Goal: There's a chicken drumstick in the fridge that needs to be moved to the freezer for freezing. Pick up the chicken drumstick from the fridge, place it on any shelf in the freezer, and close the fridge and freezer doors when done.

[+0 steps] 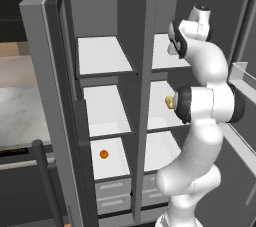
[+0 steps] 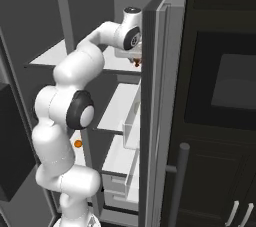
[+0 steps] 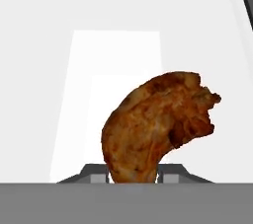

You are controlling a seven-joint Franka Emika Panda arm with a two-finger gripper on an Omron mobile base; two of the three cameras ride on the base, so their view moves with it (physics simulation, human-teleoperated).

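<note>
In the hand view the chicken drumstick (image 3: pixel 158 124), a reddish-brown lumpy piece, lies on a white fridge shelf (image 3: pixel 74 94). Its thinner end sits between my gripper's (image 3: pixel 132 174) two finger tips, which press on it from both sides. From the right base view my gripper (image 2: pixel 136 60) reaches over the upper shelf (image 2: pixel 55 58) of the fridge (image 2: pixel 120 106), and a bit of the drumstick (image 2: pixel 137 62) shows under it. The freezer (image 1: pixel 102 96) is the narrower left half, its upper white shelves (image 1: pixel 102 53) bare. Both doors stand open: the freezer door (image 1: pixel 42 86) on the left, the fridge door (image 2: pixel 155 96) on the right.
A small orange ball (image 1: pixel 104 154) rests on the freezer's lowest shelf. A yellow-tan oval (image 1: pixel 169 102) lies on the fridge's middle shelf, beside my arm. The fridge door's bins (image 2: pixel 131 126) jut inward near the arm. Dark cabinets and an oven (image 2: pixel 225 81) stand to the right.
</note>
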